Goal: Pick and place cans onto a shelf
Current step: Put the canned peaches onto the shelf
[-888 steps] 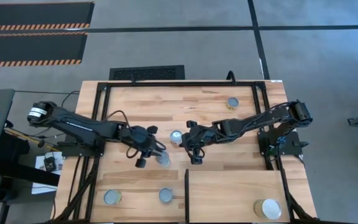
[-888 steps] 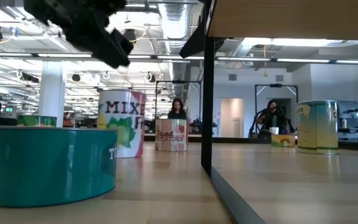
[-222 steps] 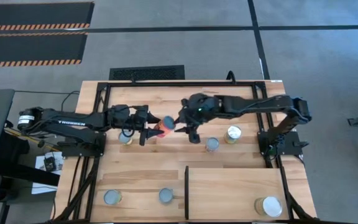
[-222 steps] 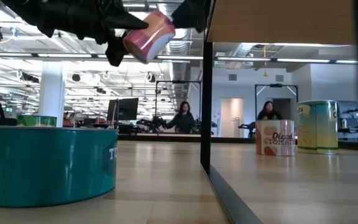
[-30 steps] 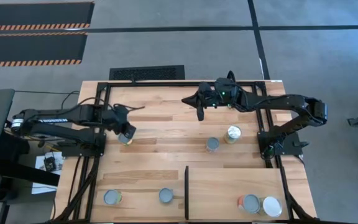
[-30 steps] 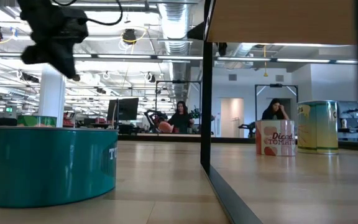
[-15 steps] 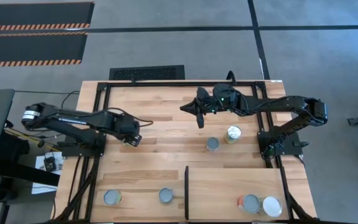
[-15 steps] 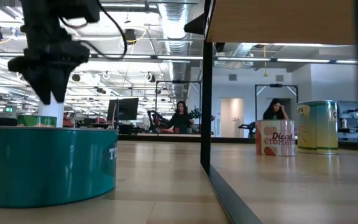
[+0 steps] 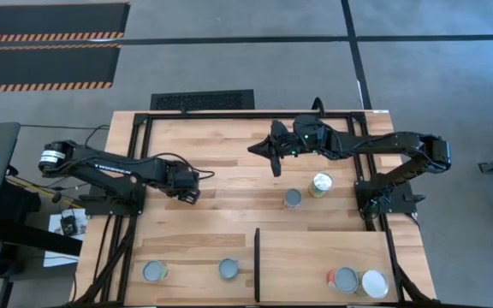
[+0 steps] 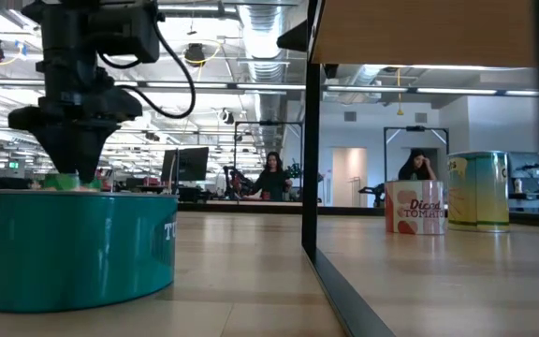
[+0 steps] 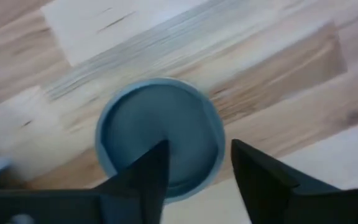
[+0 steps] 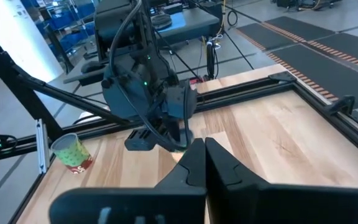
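The room is bright. Long ceiling lights (image 10: 419, 91) glow white far back in the low view, and they shine a little on the wooden table (image 10: 251, 253). From above, the light is soft and even, and the arms make only small faint shadows on the table (image 9: 229, 171). The big teal can (image 10: 73, 248) close to the low camera looks a bit fuzzy. The left wrist view is blurry all over, so the round can top (image 11: 160, 140) and the dark fingers (image 11: 145, 180) have soft edges. The right wrist view is clear, with the sides bending a little.
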`<state>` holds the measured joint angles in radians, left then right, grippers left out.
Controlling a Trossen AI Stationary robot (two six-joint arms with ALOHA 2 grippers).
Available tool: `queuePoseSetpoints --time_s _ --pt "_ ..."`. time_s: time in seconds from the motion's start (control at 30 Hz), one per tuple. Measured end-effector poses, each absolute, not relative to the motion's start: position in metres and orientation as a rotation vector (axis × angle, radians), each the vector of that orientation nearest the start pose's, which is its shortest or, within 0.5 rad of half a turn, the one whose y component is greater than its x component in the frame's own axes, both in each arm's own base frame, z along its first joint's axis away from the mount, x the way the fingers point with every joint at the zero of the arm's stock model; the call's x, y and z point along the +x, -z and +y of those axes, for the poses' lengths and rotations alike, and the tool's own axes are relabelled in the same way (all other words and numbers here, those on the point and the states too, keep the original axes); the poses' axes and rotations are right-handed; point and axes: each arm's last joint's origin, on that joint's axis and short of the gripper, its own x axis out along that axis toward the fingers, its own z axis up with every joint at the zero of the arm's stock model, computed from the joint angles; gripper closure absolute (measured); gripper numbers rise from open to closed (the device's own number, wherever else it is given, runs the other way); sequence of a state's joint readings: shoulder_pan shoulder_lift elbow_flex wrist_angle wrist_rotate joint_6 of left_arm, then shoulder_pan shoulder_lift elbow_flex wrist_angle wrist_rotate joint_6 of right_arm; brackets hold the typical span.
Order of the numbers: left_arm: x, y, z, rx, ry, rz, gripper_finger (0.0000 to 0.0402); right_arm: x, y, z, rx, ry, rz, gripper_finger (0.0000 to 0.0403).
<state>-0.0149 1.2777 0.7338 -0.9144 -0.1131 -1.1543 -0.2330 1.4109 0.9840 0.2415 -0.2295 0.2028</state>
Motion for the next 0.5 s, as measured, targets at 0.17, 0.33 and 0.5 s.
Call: queuePoseSetpoints --time_s 0.17,0.33,0.5 --pt "0.195 -0.187 0.000 -0.727 -0.786 1.265 0.0368 0.314 -0.300 -0.063 0.243 0.011 0.181 0.0399" --pt "0.198 -0.209 0.001 -0.589 -0.585 1.215 0.0396 0.315 -0.300 -0.059 0.270 0.067 0.178 0.0398" --pt "0.197 -0.237 0.003 -0.466 -0.398 1.139 0.0400 0.309 -0.314 -0.054 0.315 0.192 0.109 0.0399"
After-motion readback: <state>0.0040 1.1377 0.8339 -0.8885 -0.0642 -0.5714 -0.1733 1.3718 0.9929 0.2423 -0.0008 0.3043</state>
